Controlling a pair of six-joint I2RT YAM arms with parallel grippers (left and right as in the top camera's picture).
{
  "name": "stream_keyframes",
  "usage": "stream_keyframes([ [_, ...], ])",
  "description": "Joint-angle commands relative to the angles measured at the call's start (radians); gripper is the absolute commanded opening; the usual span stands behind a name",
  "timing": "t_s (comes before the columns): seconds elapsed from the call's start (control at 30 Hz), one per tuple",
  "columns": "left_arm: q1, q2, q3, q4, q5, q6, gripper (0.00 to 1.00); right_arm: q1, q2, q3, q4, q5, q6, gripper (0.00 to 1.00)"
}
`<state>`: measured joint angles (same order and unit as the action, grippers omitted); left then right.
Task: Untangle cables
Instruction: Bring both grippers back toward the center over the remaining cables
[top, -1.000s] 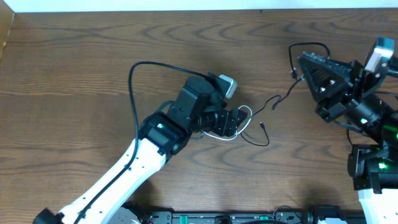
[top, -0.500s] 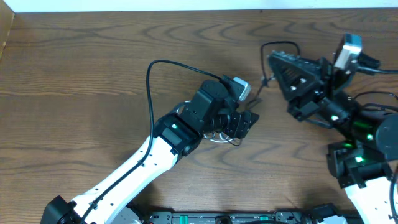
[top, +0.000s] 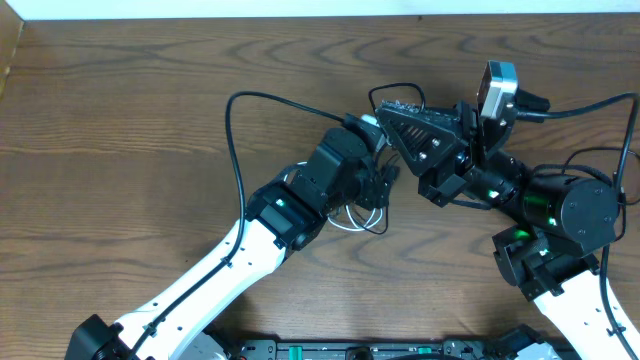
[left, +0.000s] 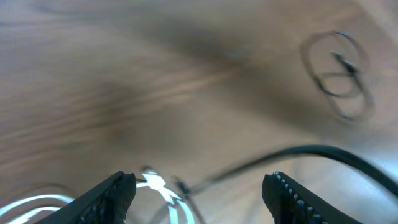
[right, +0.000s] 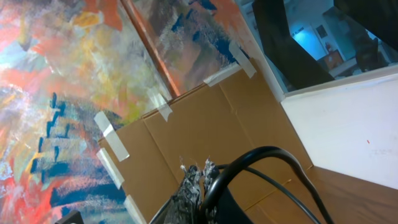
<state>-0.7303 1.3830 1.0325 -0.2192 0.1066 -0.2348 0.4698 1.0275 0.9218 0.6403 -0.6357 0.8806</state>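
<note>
Nothing could be read in any view. The arms (top: 250, 240) showed small green lights but no legible marks. The left wrist view was too blurred for any print on the cables (left: 155, 183). The cardboard (right: 205, 124) and the painted wall (right: 56, 74) bore no letters.

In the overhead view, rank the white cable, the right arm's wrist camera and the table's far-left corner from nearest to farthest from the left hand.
1. white cable, just beneath the left hand.
2. right arm's wrist camera, up and to the right.
3. table's far-left corner, image top left.
</note>
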Motion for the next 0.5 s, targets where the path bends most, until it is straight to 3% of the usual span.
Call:
stream_keyframes([
  [0.0, 0.001, 0.003, -0.002, 0.005, -0.208, -0.008, 0.7, 0.009, -0.004, 0.013, -0.005, 0.0, -0.014, 0.01],
  [0.1, 0.004, 0.001, -0.002, 0.013, -0.283, -0.045, 0.7, 0.009, -0.002, 0.013, -0.024, 0.001, -0.035, 0.01],
  [0.47, 0.107, -0.022, -0.002, 0.019, -0.259, -0.207, 0.7, 0.009, 0.0, 0.013, -0.243, 0.029, -0.142, 0.01],
])
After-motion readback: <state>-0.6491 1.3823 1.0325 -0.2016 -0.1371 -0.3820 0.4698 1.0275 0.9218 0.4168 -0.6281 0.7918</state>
